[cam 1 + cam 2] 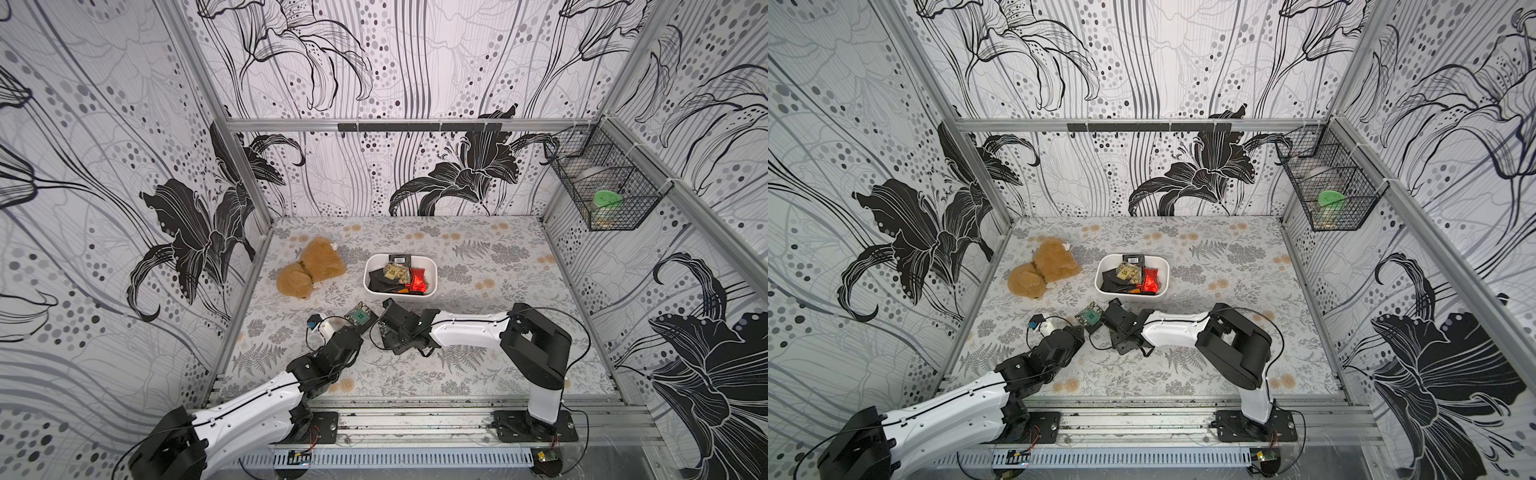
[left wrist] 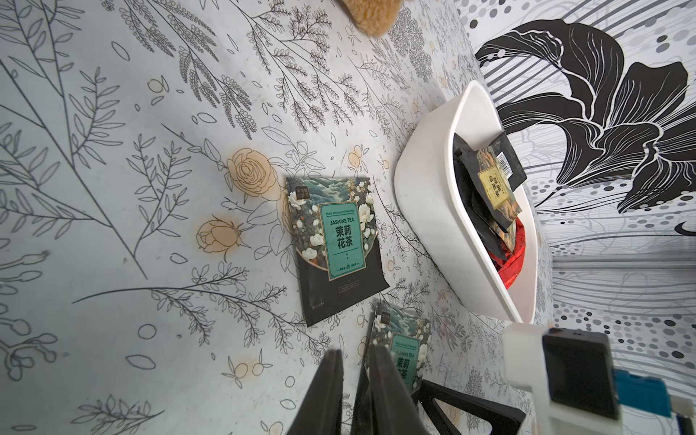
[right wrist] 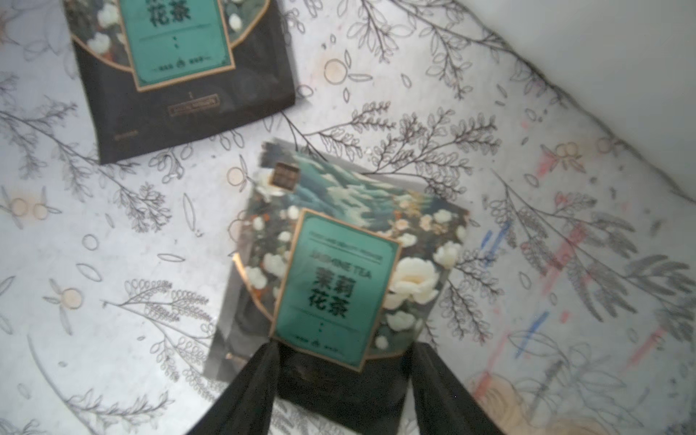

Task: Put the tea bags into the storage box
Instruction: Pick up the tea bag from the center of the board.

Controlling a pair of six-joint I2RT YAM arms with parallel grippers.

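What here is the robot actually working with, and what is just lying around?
Part of the job:
jasmine tea bag on the table
second jasmine tea bag beside it
tea bags in the box
white storage box

Just lying about:
brown plush toy
black wire basket
green-lidded jar inside it

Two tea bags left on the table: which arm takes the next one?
Right. The right gripper straddles a tea bag near the box; the left gripper sits beside it, fingers close together.
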